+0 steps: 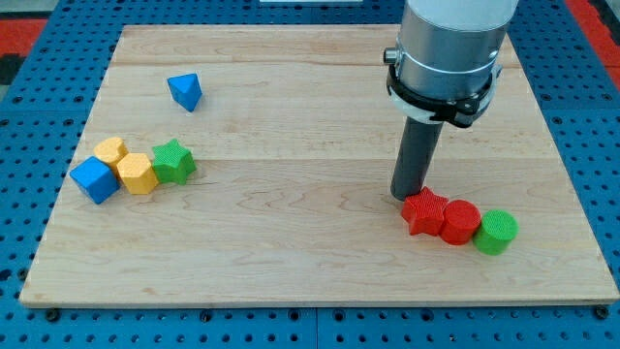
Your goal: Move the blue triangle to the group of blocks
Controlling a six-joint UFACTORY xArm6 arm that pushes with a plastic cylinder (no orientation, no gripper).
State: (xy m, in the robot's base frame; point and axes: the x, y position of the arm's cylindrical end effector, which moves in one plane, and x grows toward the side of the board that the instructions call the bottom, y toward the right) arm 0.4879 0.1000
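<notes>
The blue triangle [185, 91] lies alone at the board's upper left. Below it, at the left edge, sits a group: a blue cube [94, 179], a yellow hexagon, a yellow heart and a green star [173, 161], all touching in a cluster. My tip [408, 195] is at the board's right half, touching or just above the upper left of a red star [423, 210]. It is far to the right of the blue triangle.
A red cylinder [459, 221] and a green cylinder [496, 232] line up to the right of the red star. The wooden board [291, 252] lies on a blue pegboard surface. The arm's grey body [450, 44] hangs over the upper right.
</notes>
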